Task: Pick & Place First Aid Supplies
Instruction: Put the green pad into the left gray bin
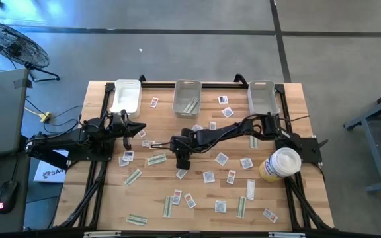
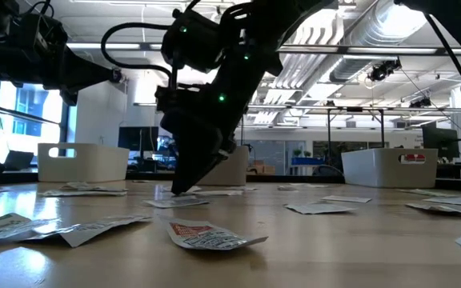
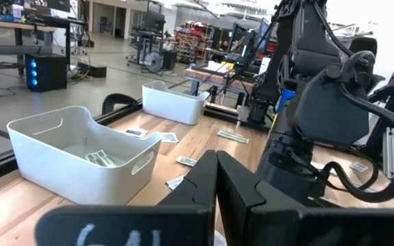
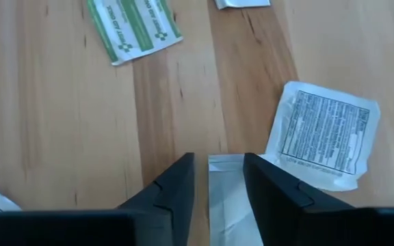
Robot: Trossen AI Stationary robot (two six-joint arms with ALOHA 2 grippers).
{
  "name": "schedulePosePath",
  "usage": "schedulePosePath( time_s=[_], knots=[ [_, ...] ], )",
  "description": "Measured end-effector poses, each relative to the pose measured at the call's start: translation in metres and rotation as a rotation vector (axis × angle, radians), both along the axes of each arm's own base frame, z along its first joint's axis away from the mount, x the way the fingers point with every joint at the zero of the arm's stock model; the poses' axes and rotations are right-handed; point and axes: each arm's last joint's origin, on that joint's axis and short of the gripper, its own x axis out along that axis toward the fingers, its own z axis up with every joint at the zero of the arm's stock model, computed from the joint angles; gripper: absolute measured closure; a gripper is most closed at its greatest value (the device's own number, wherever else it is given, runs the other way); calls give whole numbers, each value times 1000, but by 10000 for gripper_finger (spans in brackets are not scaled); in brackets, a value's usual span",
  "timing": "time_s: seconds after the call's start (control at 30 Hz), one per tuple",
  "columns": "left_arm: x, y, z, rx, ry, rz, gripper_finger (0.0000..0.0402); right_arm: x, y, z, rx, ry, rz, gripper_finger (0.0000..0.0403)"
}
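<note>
The right claw [image 1: 183, 163] is low over the middle of the wooden desk [image 1: 296, 198], a little toward nine o'clock from the centre; its fingers [image 4: 169, 195] stand apart, with a small white packet [image 4: 226, 195] lying between them on the wood; whether the tips already press the packet I cannot tell. Just beside this packet, toward the bins, lies a second white packet [image 4: 323, 137] with black print; a green strip [image 4: 134, 27] lies a bit farther off. In the low view the right claw's tips come down to the wood near a flat packet [image 2: 176, 202], and a packet with red marks [image 2: 210, 236] lies nearer the camera.

The left claw [image 1: 139, 128] waits at nine o'clock, near the first bin [image 1: 126, 96]; its fingers [image 3: 207, 188] are together and hold nothing.

Many packets are spread over the desk, mostly from three to seven o'clock. Three bins stand in a row at twelve o'clock; the middle bin [image 1: 187, 97] has green strips inside. A round tub [image 1: 282, 163] stands at four o'clock.
</note>
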Motion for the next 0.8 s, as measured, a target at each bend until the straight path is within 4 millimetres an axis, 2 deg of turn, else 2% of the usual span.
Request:
schedulePosePath(
  time_s=[0.2, 0.33, 0.4, 0.5, 0.67, 0.8],
  knots=[
    [0, 0, 0, 0, 0, -1, 401, 0, 0, -14, -8, 50, 51, 337],
    [0, 0, 0, 0, 0, 0, 401, 0, 0, -15, 15, 50, 42, 376],
    [0, 0, 0, 0, 0, 0, 401, -1, 2, -10, 18, 39, 35, 394],
    [0, 0, 0, 0, 0, 0, 401, -1, 4, -2, 20, 18, 21, 398],
    [0, 0, 0, 0, 0, -1, 401, -9, 8, 26, 85, -7, 27, 400],
    [0, 0, 0, 0, -1, 0, 401, -13, 6, 77, 63, -158, 18, 399]
  ],
)
